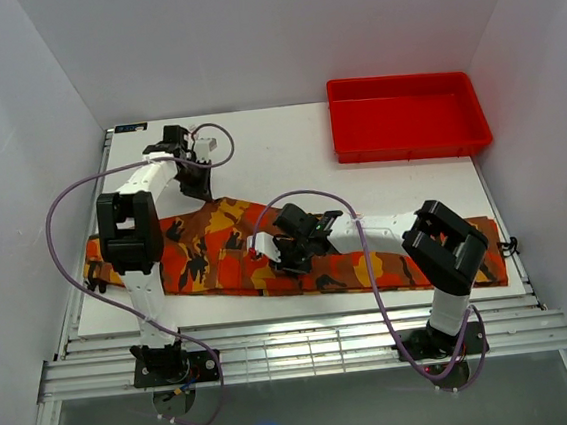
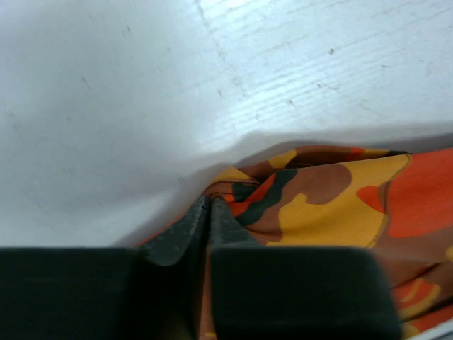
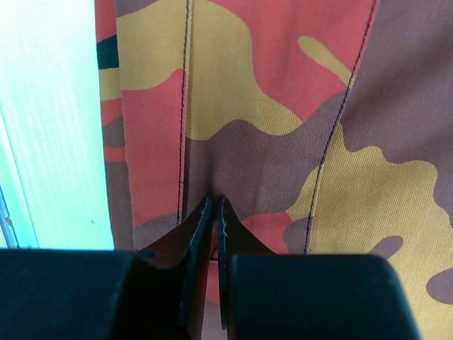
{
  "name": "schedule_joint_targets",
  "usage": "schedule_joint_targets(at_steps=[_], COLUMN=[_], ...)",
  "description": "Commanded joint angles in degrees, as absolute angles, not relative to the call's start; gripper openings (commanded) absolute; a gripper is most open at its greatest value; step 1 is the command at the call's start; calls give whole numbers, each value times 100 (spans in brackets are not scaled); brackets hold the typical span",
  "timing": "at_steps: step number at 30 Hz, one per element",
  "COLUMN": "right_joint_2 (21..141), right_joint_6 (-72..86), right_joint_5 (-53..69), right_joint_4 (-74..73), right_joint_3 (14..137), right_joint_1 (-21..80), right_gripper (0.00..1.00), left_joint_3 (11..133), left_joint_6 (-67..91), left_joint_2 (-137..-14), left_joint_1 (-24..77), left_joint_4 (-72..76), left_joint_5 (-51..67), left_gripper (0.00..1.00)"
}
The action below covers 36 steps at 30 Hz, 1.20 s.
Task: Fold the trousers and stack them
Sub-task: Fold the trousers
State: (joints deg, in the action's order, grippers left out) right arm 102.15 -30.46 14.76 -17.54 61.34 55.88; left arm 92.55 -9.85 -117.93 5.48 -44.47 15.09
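The camouflage trousers lie stretched across the white table, from its left edge to its right edge near the front. My left gripper sits at the far edge of the cloth, left of centre. In the left wrist view it is shut, with a bunched edge of the trousers pinched at its tips. My right gripper rests on the middle of the trousers. In the right wrist view it is shut on a thin pinch of the trousers, beside a stitched seam.
A plain red tray stands at the far right of the table. Purple cables loop from both arms above the cloth. White walls enclose the table on three sides. The slatted front edge lies just in front of the trousers.
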Motion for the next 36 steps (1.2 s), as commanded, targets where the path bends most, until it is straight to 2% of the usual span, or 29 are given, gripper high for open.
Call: schedule_joint_targets(at_steps=[1, 2, 4, 6, 7, 8, 9, 11, 15, 19, 23, 28, 33, 36], right_joint_2=[10600, 10574, 10425, 10136, 10047, 9933, 9836, 9537, 8958, 8580, 8324, 8253, 8594, 8849], right_joint_6=[-3112, -3094, -3024, -2945, -2910, -2874, -2761, -2655, -2523, -2662, -3013, -3681, -4122, -4148], right_joint_5=[1529, 1529, 1494, 1512, 1547, 1643, 1765, 2196, 2461, 2031, 1504, 985, 563, 475], right_joint_4=[-2645, -2654, -2672, -2724, -2751, -2908, -3005, -3242, -3900, -4289, -4368, -4289, -4315, -4272], right_joint_3=[5871, 5888, 5993, 6090, 6239, 6336, 6450, 6809, 7084, 6699, 6022, 5669, 6230, 6626], right_joint_1=[5625, 5625, 5590, 5442, 5345, 5205, 5047, 4415, 3168, 2261, 1303, -305, -1710, -2300], right_gripper=[11, 12, 16, 26, 31, 43, 50, 62, 61, 55, 46, 41, 42, 46], left_joint_3=[9746, 9825, 9870, 9896, 9905, 9923, 9923, 9844, 8853, 7378, 6682, 6223, 6082, 5960], left_joint_6=[-1064, -1046, -1046, -1133, -1186, -1282, -1362, -1773, -2459, -2716, -2795, -2839, -2856, -2865], left_joint_2=[-11865, -11839, -11717, -11409, -11286, -11155, -10910, -10671, -9889, -9142, -9096, -9456, -9738, -9721], left_joint_1=[396, 352, 142, 9, -357, -473, -605, -922, -1213, -1458, -1757, -2337, -2724, -2769], left_joint_4=[-3779, -3779, -3788, -3841, -3963, -4051, -4182, -4657, -5045, -5010, -4887, -4641, -4553, -4456], left_joint_5=[976, 949, 975, 1080, 1307, 1449, 1633, 2220, 2540, 2505, 2321, 2119, 2092, 2065], left_gripper=[26, 51, 70, 75, 76, 76, 76, 77, 77, 74, 71, 67, 65, 65])
